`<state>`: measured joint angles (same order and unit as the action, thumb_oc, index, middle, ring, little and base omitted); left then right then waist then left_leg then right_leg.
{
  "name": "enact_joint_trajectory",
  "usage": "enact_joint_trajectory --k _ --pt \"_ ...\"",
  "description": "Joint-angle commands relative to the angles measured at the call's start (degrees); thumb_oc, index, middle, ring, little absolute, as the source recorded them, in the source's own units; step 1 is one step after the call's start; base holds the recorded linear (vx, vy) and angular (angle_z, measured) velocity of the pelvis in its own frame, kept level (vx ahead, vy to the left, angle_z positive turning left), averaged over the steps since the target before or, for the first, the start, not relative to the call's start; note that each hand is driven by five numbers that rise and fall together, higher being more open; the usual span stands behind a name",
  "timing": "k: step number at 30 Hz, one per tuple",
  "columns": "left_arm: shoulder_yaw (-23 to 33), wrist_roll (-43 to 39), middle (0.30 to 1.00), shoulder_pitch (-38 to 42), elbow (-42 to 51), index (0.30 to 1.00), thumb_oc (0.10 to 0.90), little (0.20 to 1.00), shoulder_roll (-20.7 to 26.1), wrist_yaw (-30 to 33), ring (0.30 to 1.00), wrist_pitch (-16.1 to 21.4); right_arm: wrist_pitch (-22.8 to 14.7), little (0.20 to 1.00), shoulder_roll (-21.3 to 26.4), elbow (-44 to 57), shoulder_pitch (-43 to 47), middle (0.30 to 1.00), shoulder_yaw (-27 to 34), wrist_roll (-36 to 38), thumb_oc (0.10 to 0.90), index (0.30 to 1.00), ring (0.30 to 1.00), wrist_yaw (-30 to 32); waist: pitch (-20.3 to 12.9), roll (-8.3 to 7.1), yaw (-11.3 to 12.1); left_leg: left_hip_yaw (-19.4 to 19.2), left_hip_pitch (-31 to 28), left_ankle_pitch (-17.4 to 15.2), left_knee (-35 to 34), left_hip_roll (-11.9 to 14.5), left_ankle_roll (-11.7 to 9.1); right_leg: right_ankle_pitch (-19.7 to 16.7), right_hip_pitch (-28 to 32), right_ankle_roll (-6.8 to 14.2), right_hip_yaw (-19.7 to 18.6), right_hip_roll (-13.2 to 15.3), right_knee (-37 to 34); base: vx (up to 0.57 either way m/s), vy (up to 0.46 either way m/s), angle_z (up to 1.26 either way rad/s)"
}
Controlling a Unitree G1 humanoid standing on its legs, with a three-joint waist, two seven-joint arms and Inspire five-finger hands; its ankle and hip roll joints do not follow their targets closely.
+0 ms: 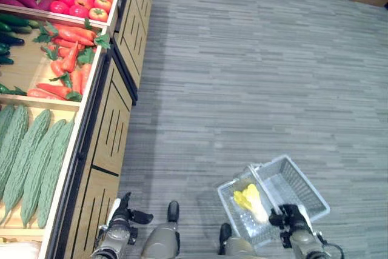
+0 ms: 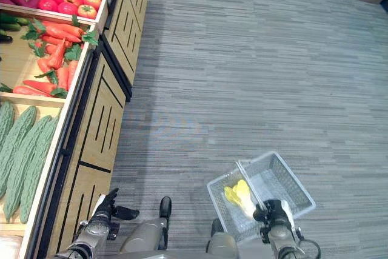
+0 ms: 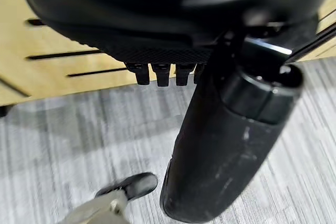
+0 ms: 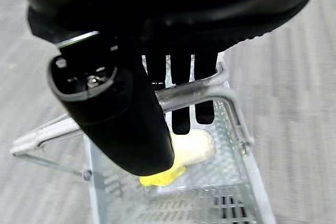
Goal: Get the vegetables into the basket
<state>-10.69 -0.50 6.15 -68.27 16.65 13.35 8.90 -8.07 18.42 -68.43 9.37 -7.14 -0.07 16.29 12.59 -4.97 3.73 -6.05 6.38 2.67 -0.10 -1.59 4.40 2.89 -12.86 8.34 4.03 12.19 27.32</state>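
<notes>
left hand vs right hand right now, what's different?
The right hand is hooked on the handle of the wire basket, fingers curled over the bar; the left hand holds nothing.
The right hand hangs over open floor, above the yellow vegetable in the basket; the left hand hangs beside the wooden produce stand.
Both are dark and low at the robot's sides.

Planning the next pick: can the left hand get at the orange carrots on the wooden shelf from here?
Probably not: left hand hangs low beside the cabinet front, orange carrots lie well ahead.
</notes>
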Motion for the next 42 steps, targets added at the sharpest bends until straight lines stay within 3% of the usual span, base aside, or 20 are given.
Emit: enact_joint_trajectory --k 1,4,5,8,11,16,18,19,20,23,25,28,29,33,37,42 --pt "1.45 1.65 1.0 -3.25 1.03 1.0 0.9 1.0 0.84 0.32 1.0 1.18 -3.26 0.3 2.87 4.87 -1.96 0.3 -0.03 1.23 0.4 0.3 0.3 0.35 0.91 0.59 -0.78 1.55 0.8 -3.83 4.18 1.74 -2.59 -10.5 -0.03 -0.99 2.03 -1.94 -8.92 0.28 0.108 -0.03" --pt "1.73 2.08 1.0 -3.08 -0.2 1.0 0.9 1.0 0.52 0.12 1.0 1.16 -3.24 0.3 3.22 5.77 -1.37 0.3 -0.6 0.67 0.4 0.3 0.3 0.4 2.24 0.42 -2.15 2.2 -3.02 -5.97 3.5 1.05 -3.2 -10.88 -2.44 -0.41 3.3 -2.07 -16.69 0.35 -0.051 0.06" --pt "1.98 2.46 1.0 -2.97 -0.77 1.0 0.9 1.0 0.04 -0.28 1.0 1.18 -3.21 0.3 3.63 6.92 -1.44 0.3 -0.63 -0.03 0.4 0.3 0.3 0.2 2.6 -0.08 -3.59 3.51 -6.29 -8.57 4.11 0.24 -3.9 -14.26 -4.13 1.18 1.14 -1.74 -23.36 0.53 -0.181 0.35" --pt "2.26 2.48 1.0 -3.09 -0.94 1.0 0.9 1.0 -0.43 -0.48 1.0 1.07 -3.05 0.3 3.88 7.33 -2.03 0.3 -0.65 -0.66 0.4 0.3 0.3 -0.03 2.45 0.07 -4.3 4.74 -8.05 -9.87 4.7 0.27 -4.34 -15.31 -4.33 1.45 -0.69 -2.27 -24.84 0.32 -0.141 0.37" --pt "2.52 2.31 1.0 -3.85 -1.59 1.0 0.9 1.0 -1.25 -0.5 1.0 0.98 -3.02 0.3 3.93 6.79 -2.48 0.3 -0.77 -0.84 0.4 0.3 0.3 -0.52 1.2 0.36 -4.3 6.09 -10.1 -10.96 5.61 0.85 -5.23 -14.99 -3.45 0.4 -0.48 -2.97 -23.61 0.23 -0.166 0.75" --pt "3.59 -0.24 1.0 -3.74 -1.82 1.0 0.9 1.0 -2.38 -0.56 1.0 0.59 -3.76 0.3 5.5 9.68 -2.87 0.3 -0.27 0.15 0.4 0.3 0.3 -0.56 -0.43 1.7 -4.57 8.77 -10.48 -7.02 8.23 5.61 -8.74 -9.96 -2.36 -2.76 2.38 -6.48 -19.71 0.26 -0.329 0.3" --pt "3.08 -1.3 1.0 -2.92 -0.49 1.0 0.9 1.0 -2.59 -0.62 1.0 0.77 -4.37 0.3 6.86 11.13 -3.9 0.3 -0.08 0.45 0.4 0.3 0.3 -0.86 0.39 1.42 -4.29 10.19 -4.9 0.61 20.32 5.75 -10.14 -7.44 -0.04 -5.34 2.86 -7.97 -19.63 0.24 -0.376 0.19" --pt "3.08 -1.3 1.0 -2.92 -0.49 1.0 0.9 1.0 -2.59 -0.62 1.0 0.77 -4.37 0.3 6.86 11.13 -3.9 0.3 -0.08 0.45 0.4 0.3 0.3 -0.86 0.39 1.42 -4.29 10.19 -4.9 0.61 20.32 5.75 -10.14 -7.44 -0.04 -5.34 2.86 -7.97 -19.63 0.27 -0.363 0.22" --pt "1.61 -1.82 1.0 -0.78 0.17 1.0 0.9 1.0 -2.74 -0.24 1.0 0.63 -3.93 0.3 7.27 8.33 -4.82 0.3 1.75 1.81 0.4 0.3 0.3 -0.16 2.06 0.65 -3.61 6.96 3.68 0.28 20.06 5.14 -8.8 -5.28 3.78 -6.1 3.61 -7.36 -20.53 0.25 -0.206 -0.05" --pt "1.11 -0.98 1.0 -0.62 -0.53 1.0 0.9 1.0 -2.63 0.37 1.0 0.73 -3.82 0.3 7.19 7.96 -5.2 0.3 1.18 1.14 0.4 0.3 0.3 0.27 1.96 0.78 -2.78 6.38 7.15 0.26 10.25 5.39 -8.27 -3.91 5.7 -5.55 2.68 -7.85 -21.41 0.29 -0.038 0.51" --pt "1.11 -0.66 1.0 -0.85 -0.68 1.0 0.9 1.0 -2.41 0.83 1.0 0.83 -3.71 0.3 7.08 7.69 -5.42 0.3 0.35 0.17 0.4 0.3 0.3 0.51 1.62 1.7 -1.68 7.76 9.73 5.86 3.91 7.14 -8.91 -2.5 7.39 -5.64 1.79 -9.19 -21.46 0.25 0.065 -0.5" --pt "1.43 -0.29 1.0 -1.31 -1.44 1.0 0.9 1.0 -2.14 0.81 1.0 0.64 -3.57 0.3 6.63 6.72 -5.82 0.3 0.03 -0.49 0.4 0.3 0.3 0.42 1.52 1.82 -0.76 8.64 9.49 8.03 0.54 7.72 -9.19 -0.75 9.69 -5.58 0.17 -10.01 -21.05 0.29 0.087 -0.88" --pt "2.16 0.01 1.0 -2.06 -1.88 1.0 0.9 1.0 -2.12 0.87 1.0 0.4 -3.47 0.3 6.07 6.49 -6.61 0.3 -0.06 -0.93 0.4 0.3 0.3 -0.1 0.71 1.6 -0.56 8.28 8.77 7.09 0.64 7.63 -8.75 0.76 11.29 -5.24 -1.21 -9.98 -20.62 0.31 0.131 -0.29" --pt "2.45 0.6 1.0 -2.5 -2.16 1.0 0.9 1.0 -2.08 1.24 1.0 0.25 -3.2 0.3 5.13 5.02 -8.07 0.3 1.15 -0.81 0.4 0.3 0.3 0.16 -0.34 0.76 -0.6 6.1 8.65 5.83 2.09 6.03 -7.61 1.12 13.37 -4.06 -1.79 -7.71 -20.5 0.27 0.214 -0.74" --pt "1.14 1.99 1.0 -1.46 -1.72 1.0 0.9 1.0 -0.88 0.9 1.0 0.69 -2.85 0.3 3.79 3.68 -7.69 0.3 0.71 -0.96 0.4 0.3 0.3 -0.3 -1.02 -1.06 -0.72 3.92 8.83 1.58 6.02 3.37 -5.77 -2.43 13.14 -1.75 -3.66 -4.29 -20.71 0.18 0.242 0.13" --pt "0.23 2.86 1.0 -0.84 -0.65 1.0 0.9 1.0 0.11 1.07 1.0 0.83 -2.69 0.3 3.1 4.2 -6.41 0.3 0.1 -0.99 0.4 0.3 0.3 -0.42 -1.11 -1.92 -0.79 2.34 8.6 -0.19 6.48 2.1 -4.57 -6.8 11.43 -0.33 -4.87 -2.79 -19.64 0.06 0.142 -0.14"
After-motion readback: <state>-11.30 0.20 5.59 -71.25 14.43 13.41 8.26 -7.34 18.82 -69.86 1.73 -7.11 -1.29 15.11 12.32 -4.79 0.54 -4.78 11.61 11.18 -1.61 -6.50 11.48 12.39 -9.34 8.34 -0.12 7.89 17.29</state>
